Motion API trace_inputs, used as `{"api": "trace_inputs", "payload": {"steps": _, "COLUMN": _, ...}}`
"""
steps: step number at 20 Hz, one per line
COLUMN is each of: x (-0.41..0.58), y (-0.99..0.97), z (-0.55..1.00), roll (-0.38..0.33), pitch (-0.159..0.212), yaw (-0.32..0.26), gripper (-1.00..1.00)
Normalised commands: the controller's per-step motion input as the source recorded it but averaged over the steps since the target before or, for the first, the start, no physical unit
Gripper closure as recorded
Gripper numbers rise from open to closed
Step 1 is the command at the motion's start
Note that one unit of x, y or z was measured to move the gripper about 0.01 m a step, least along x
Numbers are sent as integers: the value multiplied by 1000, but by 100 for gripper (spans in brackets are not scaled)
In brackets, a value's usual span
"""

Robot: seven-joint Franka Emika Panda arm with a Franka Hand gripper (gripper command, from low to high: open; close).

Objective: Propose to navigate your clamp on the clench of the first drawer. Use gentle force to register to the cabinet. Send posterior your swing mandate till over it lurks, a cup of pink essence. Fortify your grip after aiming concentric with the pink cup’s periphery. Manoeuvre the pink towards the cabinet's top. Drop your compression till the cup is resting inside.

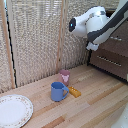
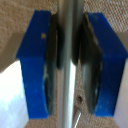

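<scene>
Pale pink cup (image 1: 65, 76) beside a blue mug (image 1: 58, 91), a small orange piece (image 1: 74, 91), a white plate (image 1: 14, 110) with a speckled rim, light wood desk (image 1: 95, 102), dark brown cabinet (image 1: 112, 52), blue-tipped fingers (image 2: 35, 65) on a grey bar handle (image 2: 70, 60)

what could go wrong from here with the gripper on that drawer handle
The gripper sits closed around the thin bar handle; an off-axis pull might let the bar slip between the blue fingers. Later, the pink cup stands close beside the blue mug, so reaching for it could knock the mug.
</scene>
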Motion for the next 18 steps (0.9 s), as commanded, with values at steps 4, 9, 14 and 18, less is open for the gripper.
{"api": "trace_inputs", "payload": {"steps": 4, "x": 3, "y": 699, "z": 224, "roll": -18, "pitch": -152, "yaw": -156, "gripper": 100}}
{"api": "trace_inputs", "payload": {"steps": 9, "x": 33, "y": 854, "z": 189, "roll": 0, "pitch": -187, "yaw": -105, "gripper": 100}}
{"api": "trace_inputs", "payload": {"steps": 14, "x": 246, "y": 437, "z": -82, "roll": -33, "pitch": -1, "yaw": -25, "gripper": -100}}
{"api": "trace_inputs", "payload": {"steps": 18, "x": 61, "y": 146, "z": -19, "roll": -34, "pitch": 9, "yaw": -85, "gripper": -100}}
